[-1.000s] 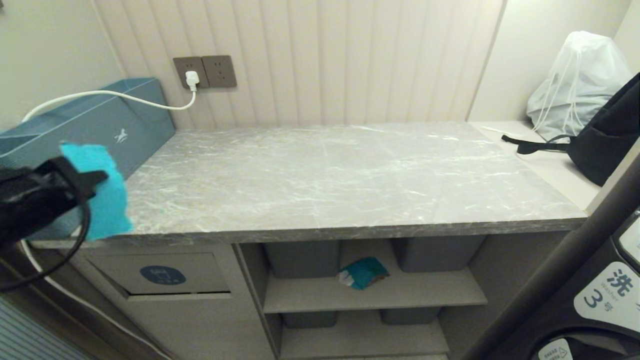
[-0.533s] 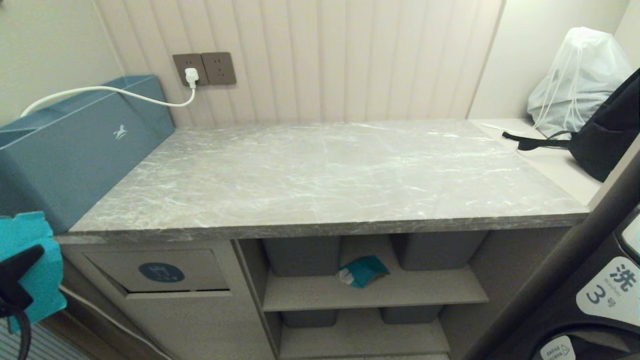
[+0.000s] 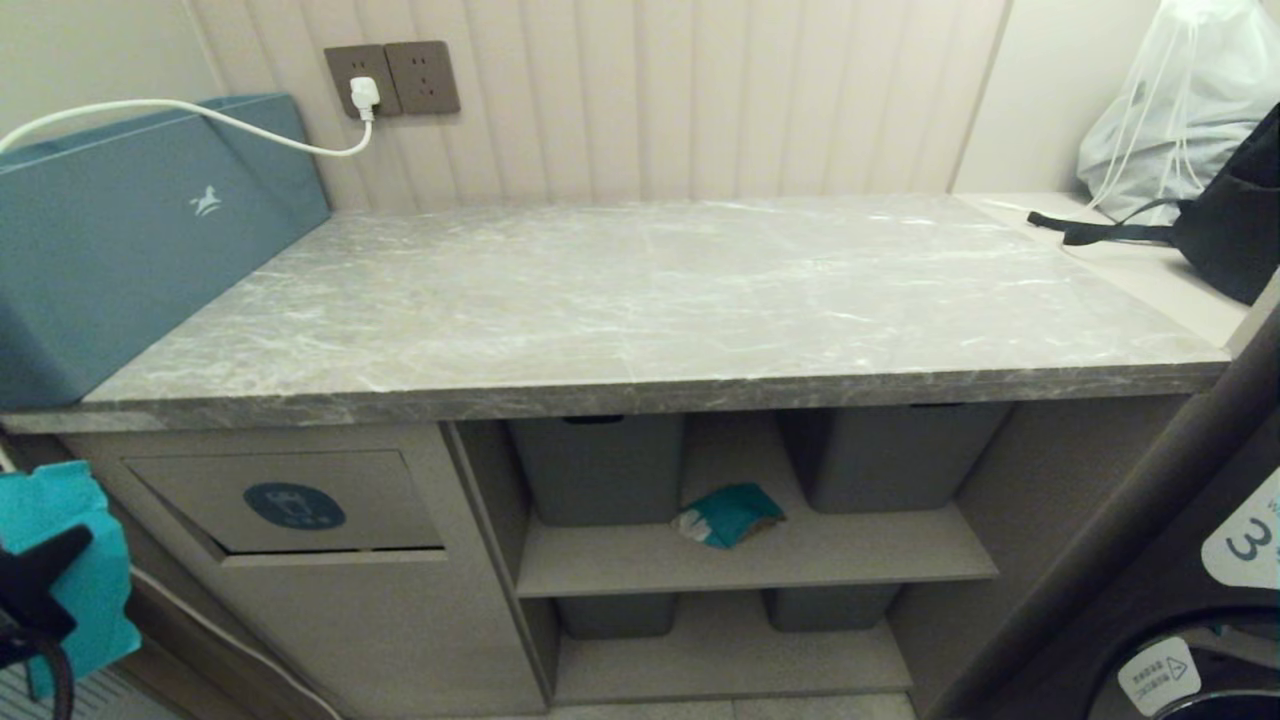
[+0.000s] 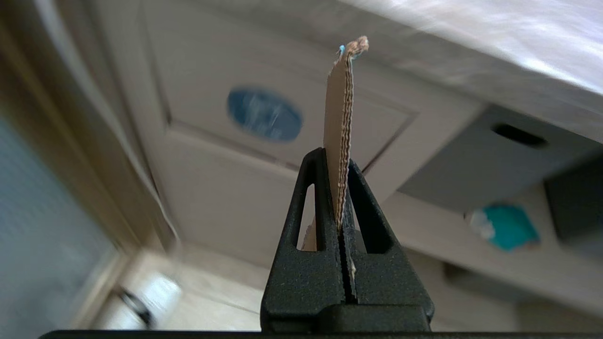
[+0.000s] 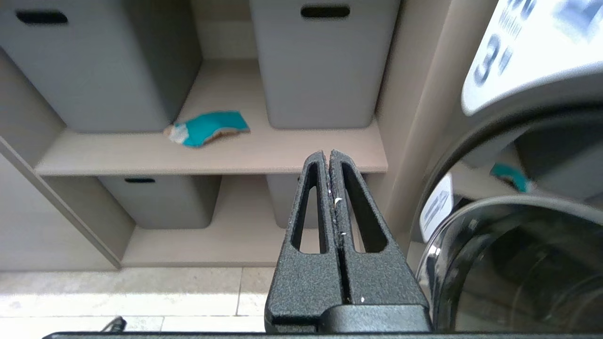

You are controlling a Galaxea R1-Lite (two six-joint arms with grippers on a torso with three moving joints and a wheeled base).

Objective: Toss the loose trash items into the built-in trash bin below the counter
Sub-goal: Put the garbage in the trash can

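Turquoise card (image 3: 70,570), corrugated brown back, pinched in left gripper (image 4: 340,188).

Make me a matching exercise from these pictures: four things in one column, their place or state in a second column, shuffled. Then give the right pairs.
1. turquoise card
2. teal packet
3. blue-grey bag
4. right gripper

A. shut, holding nothing
B. on the counter at its left end
C. clamped in the shut left gripper, left of the bin flap
D. on the upper shelf between two grey tubs

Pairs: 1-C, 2-D, 3-B, 4-A
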